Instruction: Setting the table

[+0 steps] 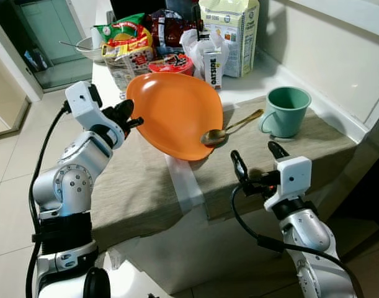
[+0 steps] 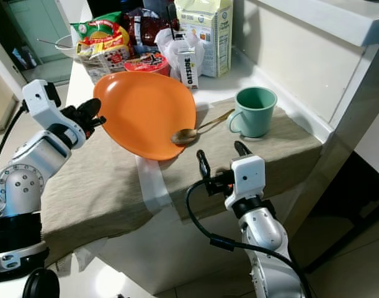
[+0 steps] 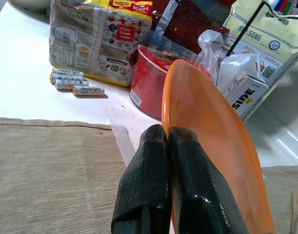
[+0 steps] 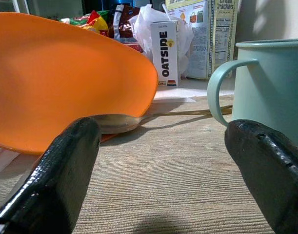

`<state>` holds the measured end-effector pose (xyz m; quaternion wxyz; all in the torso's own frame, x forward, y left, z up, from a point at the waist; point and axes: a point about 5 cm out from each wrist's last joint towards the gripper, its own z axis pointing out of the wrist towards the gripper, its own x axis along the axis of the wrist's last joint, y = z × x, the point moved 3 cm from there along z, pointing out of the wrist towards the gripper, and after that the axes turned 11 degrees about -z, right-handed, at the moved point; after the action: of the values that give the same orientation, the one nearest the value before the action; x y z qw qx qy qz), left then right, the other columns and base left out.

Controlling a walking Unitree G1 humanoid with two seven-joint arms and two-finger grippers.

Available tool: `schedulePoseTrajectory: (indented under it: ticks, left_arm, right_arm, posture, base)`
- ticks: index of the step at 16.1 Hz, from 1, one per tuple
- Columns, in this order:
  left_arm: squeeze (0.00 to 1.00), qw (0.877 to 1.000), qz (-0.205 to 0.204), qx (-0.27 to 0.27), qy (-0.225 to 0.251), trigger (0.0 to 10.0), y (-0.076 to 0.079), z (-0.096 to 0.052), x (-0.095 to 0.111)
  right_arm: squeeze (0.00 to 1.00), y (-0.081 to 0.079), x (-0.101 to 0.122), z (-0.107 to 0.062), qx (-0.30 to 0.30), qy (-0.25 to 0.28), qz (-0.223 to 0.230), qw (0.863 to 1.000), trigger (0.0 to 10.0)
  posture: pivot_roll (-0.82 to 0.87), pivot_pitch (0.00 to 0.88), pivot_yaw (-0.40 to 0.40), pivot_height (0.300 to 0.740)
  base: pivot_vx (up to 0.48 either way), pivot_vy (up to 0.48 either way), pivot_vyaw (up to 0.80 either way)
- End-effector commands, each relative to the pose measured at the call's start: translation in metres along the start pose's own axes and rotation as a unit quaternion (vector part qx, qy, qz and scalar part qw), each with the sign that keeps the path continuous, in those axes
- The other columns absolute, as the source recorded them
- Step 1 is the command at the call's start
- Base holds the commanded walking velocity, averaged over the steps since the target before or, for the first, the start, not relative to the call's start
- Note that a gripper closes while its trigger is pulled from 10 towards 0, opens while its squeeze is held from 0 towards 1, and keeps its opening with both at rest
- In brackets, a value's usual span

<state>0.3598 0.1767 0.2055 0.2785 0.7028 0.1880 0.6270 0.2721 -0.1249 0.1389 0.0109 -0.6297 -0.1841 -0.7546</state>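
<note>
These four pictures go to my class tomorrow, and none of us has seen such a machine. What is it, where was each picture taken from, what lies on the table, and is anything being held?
It is a humanoid robot with two silver arms, each ending in a gripper of two long black fingers. Two pictures come from the cameras in its head, looking down at the table; the other two come from a camera on each wrist, looking along that gripper's fingers.

The left gripper is shut on the rim of an orange plate, holding it tilted over the beige cloth. The right gripper is open and holds nothing; it points at a spoon whose bowl lies by the plate's lower edge. Beside the spoon stands a green mug. Behind are food packets, an Oatside carton and some batteries.
</note>
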Motion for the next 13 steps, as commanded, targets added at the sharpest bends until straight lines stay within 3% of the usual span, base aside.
schedulePoseTrajectory:
  ticks: [1,7,13]
  left_arm:
    - [0.0,0.999,0.018,-0.021,0.04,0.0,0.012,-0.002,0.022]
    - [0.0,0.995,0.03,-0.042,0.086,0.0,0.027,-0.006,0.052]
    - [0.0,0.993,0.016,-0.046,0.105,0.0,0.032,-0.008,0.064]
  right_arm:
    - [0.0,-0.002,-0.001,-0.001,0.006,0.001,-0.002,1.0,10.0]
    - [0.0,-0.003,-0.002,-0.001,0.008,-0.001,-0.003,1.0,10.0]
    - [0.0,-0.004,-0.003,-0.001,0.009,-0.002,-0.003,1.0,10.0]
  posture:
    - [-0.17,0.0,0.129,0.74]
    - [-0.17,0.0,0.13,0.74]
    - [-0.17,0.0,0.129,0.74]
  base:
    - [0.0,0.0,0.0]
    - [0.0,0.0,0.0]
    - [0.0,0.0,0.0]
